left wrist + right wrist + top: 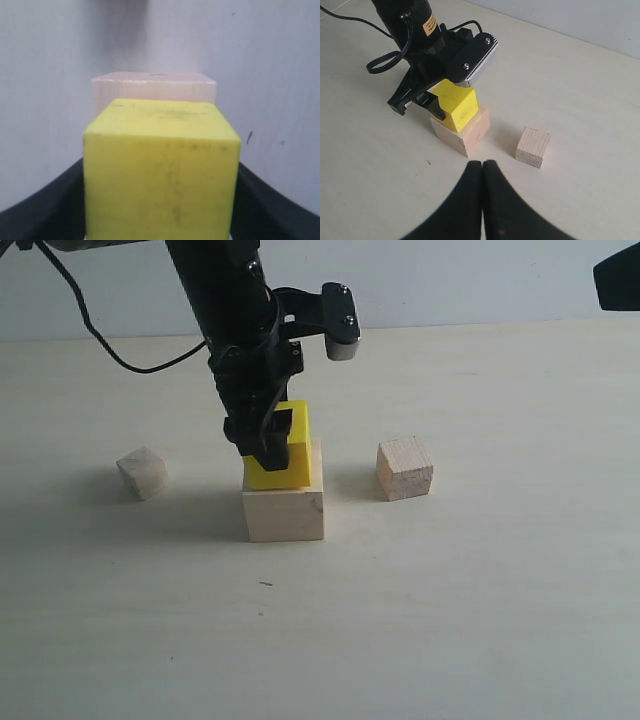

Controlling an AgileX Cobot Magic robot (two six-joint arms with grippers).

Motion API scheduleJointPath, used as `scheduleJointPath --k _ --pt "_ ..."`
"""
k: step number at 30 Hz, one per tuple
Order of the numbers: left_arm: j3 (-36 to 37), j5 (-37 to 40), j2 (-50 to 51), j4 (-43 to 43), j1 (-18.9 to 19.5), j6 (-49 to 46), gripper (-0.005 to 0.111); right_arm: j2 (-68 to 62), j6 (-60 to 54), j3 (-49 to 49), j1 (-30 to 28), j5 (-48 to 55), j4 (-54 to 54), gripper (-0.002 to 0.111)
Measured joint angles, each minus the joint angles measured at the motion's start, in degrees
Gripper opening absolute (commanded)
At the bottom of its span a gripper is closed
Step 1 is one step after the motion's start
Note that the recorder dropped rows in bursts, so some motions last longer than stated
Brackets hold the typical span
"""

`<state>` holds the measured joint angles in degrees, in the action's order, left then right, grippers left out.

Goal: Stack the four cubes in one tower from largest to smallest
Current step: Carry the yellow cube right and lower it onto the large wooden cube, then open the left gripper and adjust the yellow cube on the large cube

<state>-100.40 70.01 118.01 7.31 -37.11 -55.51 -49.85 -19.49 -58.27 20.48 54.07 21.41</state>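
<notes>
The medium cube (292, 455) is bright yellow with faint dark smudges. The big cube (284, 515), the smaller cube (404, 468) and the tiny cube (142, 473) are pale wood, the smaller one finely grain-lined. The left claw (268, 445) and right claw (482, 200) are black, the table (450, 620) cream, the wall (480, 280) pale grey-blue.

Left arm (225, 300): black, reaching steeply down from the upper edge.
Left gripper (278, 445): pointed downward, fingers (50, 210) clamped on opposite sides of yellow cube (297, 445).
Right gripper (482, 200): jaws pressed together, nothing between them, raised well apart from left gripper.
Right arm (618, 280): only a dark tip visible, upper right corner of exterior view.
</notes>
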Motion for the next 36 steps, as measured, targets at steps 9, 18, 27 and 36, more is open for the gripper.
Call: scheduleJointPath --k 9,18,27,36 --pt "-0.02 0.0 0.78 0.0 0.0 0.08 0.0 0.0 0.0 0.0 0.0 0.0 0.11 0.0" --pt "-0.02 0.0 0.78 0.0 0.0 0.25 0.045 0.0 0.0 0.0 0.0 0.0 0.11 0.0" --pt "-0.02 0.0 1.02 0.0 0.0 1.14 0.075 0.0 0.0 0.0 0.0 0.0 0.11 0.0" --pt "-0.02 0.0 1.02 0.0 0.0 2.52 0.08 0.0 0.0 0.0 0.0 0.23 0.11 0.0"
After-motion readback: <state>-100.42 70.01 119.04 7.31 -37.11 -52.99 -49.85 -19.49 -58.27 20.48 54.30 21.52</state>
